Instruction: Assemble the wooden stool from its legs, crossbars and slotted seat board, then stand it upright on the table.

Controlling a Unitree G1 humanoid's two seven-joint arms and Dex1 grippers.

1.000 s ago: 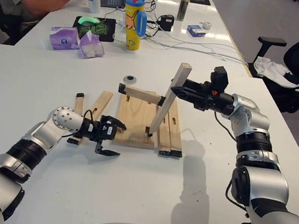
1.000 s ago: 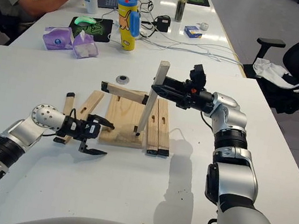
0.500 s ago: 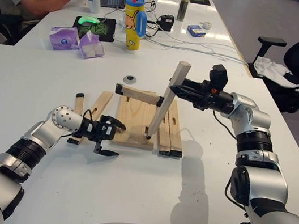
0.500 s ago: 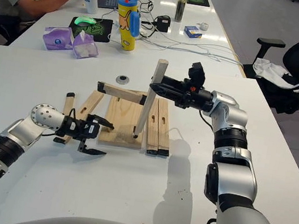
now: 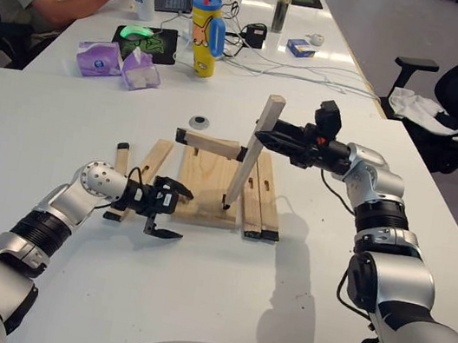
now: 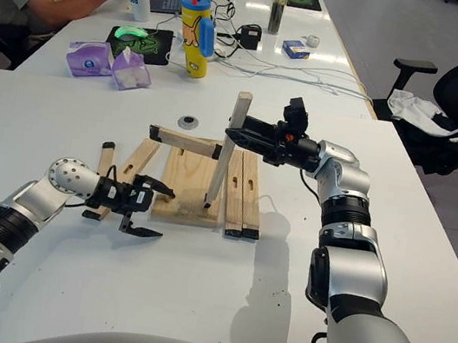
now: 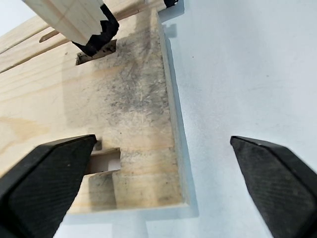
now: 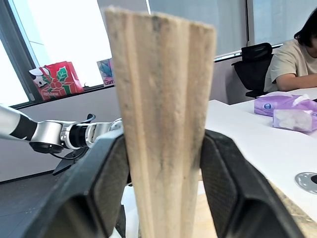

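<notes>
Where the head views show the right gripper (image 5: 263, 133) closed on the upper part of a tilted leg (image 5: 246, 164), its wrist view confirms both fingers (image 8: 109, 183) pressed against the wood. The leg's dark foot (image 7: 96, 37) sits at a slot (image 7: 91, 55) in the flat seat board (image 5: 201, 183), seen closely from the left wrist. A crossbar (image 5: 212, 143) juts from the leg toward the robot's left. The left gripper (image 5: 175, 211) hangs wide open and empty at the board's near left corner, low over the table (image 5: 44, 123). Loose bars (image 5: 265, 200) lie beside the board.
</notes>
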